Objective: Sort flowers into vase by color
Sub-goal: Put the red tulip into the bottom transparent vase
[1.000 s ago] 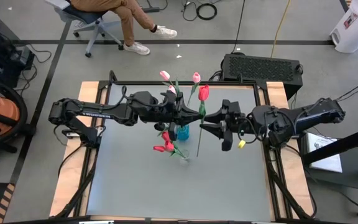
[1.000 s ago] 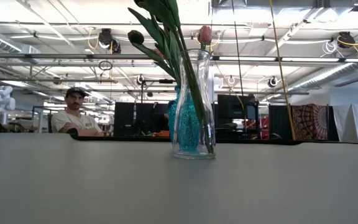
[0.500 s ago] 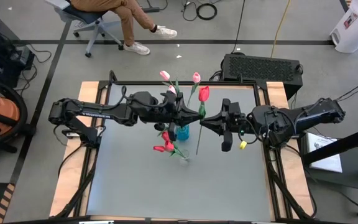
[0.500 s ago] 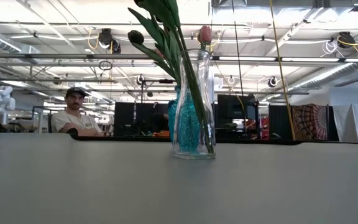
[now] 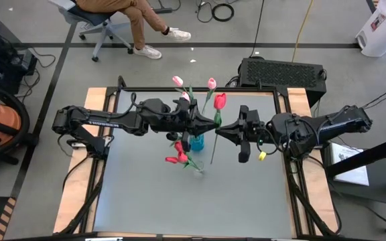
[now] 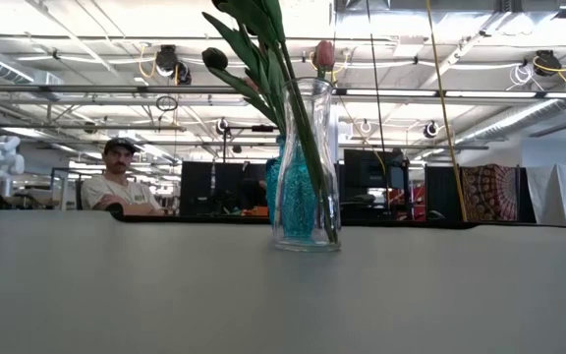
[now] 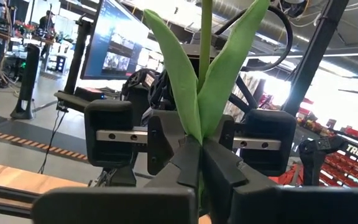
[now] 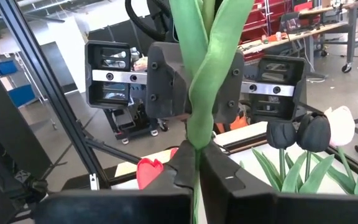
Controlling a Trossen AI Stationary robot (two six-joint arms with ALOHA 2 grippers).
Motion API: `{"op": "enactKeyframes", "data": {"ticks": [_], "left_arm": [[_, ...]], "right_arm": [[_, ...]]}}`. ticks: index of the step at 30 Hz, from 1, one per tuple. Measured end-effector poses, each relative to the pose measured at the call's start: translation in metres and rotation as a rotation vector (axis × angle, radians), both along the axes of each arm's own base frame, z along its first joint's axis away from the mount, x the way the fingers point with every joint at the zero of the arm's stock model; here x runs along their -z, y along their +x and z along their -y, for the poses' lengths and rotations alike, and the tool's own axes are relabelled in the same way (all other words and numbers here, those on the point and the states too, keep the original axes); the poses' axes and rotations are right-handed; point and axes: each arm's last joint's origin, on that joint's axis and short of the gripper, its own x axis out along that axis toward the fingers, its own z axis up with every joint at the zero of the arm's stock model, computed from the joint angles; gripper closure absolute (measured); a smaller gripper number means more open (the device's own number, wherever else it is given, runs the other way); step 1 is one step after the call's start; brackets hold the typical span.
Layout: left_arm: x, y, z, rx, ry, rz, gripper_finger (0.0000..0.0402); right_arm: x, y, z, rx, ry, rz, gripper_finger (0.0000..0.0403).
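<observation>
A red-headed flower [image 5: 219, 100] with a long green stem [image 5: 213, 150] is held upright in the air over the table's middle. My left gripper [image 5: 208, 121] and my right gripper [image 5: 220, 127] face each other, both shut on it. Beside it stand a blue vase [image 5: 197, 142] and a clear glass vase [image 6: 308, 167]. Pink flowers [image 5: 177, 81] and red flowers [image 5: 177, 152] stick up from them. Two black heads [image 8: 297, 132] show in the right wrist view. My left gripper pinches the flower's stem where its leaves start [image 7: 199, 134] between its two fingers, coming level from the table's left and lying across the stem. The flower stands upright, lifted clear of the table. My right gripper pinches the same stem and its leaves [image 8: 197, 140] between its two fingers, level from the table's right, across the stem. Leaves rise above the fingers and the stem hangs below, clear of the table.
A black box [image 5: 283, 72] sits past the table's far right corner. A seated person [image 5: 122, 17] is beyond the far edge. The near half of the grey table [image 5: 179, 207] has free room.
My right gripper has shut on the red flower's stem, which my left gripper kept holding in place. The flower has stayed upright where it was.
</observation>
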Motion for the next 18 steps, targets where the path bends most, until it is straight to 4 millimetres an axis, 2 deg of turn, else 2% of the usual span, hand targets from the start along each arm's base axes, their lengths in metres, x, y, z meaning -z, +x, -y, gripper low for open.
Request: {"op": "enactKeyframes", "data": {"ticks": [10,18], "left_arm": [[0.000,0.000,0.000,0.000,-0.026,-0.003,0.0322],[-0.015,-0.014,-0.003,-0.007,-0.021,0.036,0.0315]], "right_arm": [[-0.002,-0.002,0.000,-0.001,0.007,0.007,0.0402],[-0.009,-0.012,0.003,-0.002,0.008,0.035,0.0403]]}}
